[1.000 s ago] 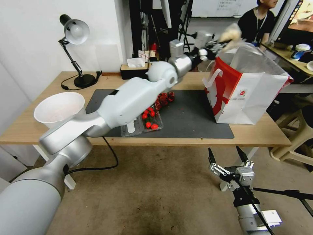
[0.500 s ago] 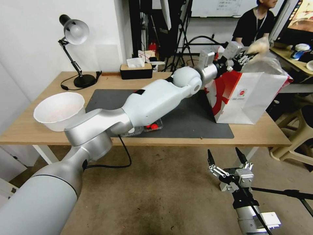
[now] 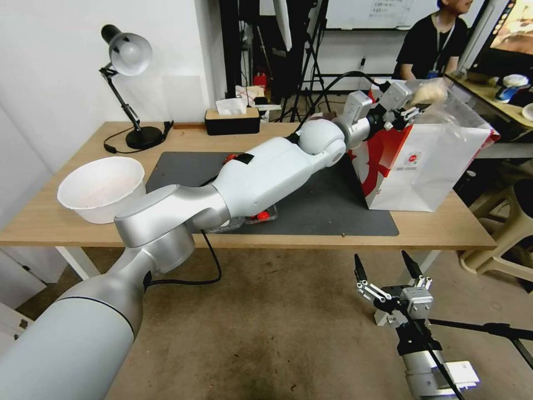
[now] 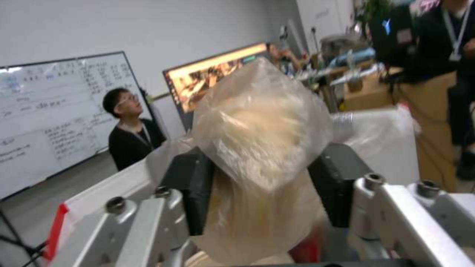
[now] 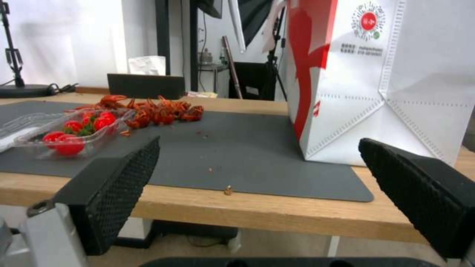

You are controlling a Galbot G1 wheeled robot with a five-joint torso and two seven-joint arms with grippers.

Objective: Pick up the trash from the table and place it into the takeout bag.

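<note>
Overhead, left gripper (image 3: 413,103) releasing wad (image 4: 262,133).

I stood in a lab or office workroom. A written-over whiteboard (image 4: 44,111) hung on the wall, a big lit screen (image 4: 213,79) glowed beside it, and dark tripods (image 3: 311,66) and cables crowded behind my table (image 3: 433,230). A desk lamp (image 3: 125,83) sat there too, over a bare concrete floor (image 3: 277,322).

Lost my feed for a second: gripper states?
Left gripper: opening to release the plastic-wrapped wad, above the takeout bag.
Right gripper: open, holding nothing.
</note>
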